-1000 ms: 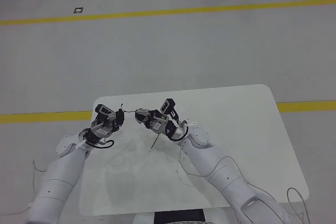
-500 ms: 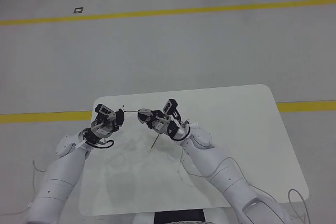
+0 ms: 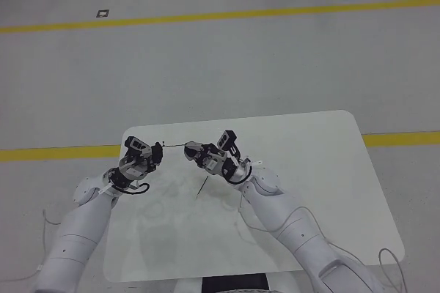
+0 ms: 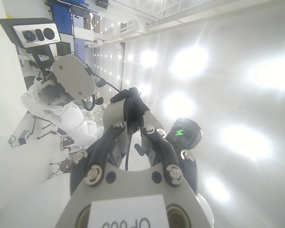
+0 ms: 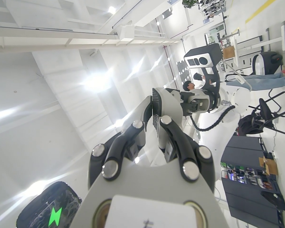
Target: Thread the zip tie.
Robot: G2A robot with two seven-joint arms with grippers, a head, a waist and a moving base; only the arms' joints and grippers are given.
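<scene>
A large lab hall. Yellow floor lines run past the white table; blue racks stand far from it.

Zip tie too thin (threading state unreadable).
</scene>
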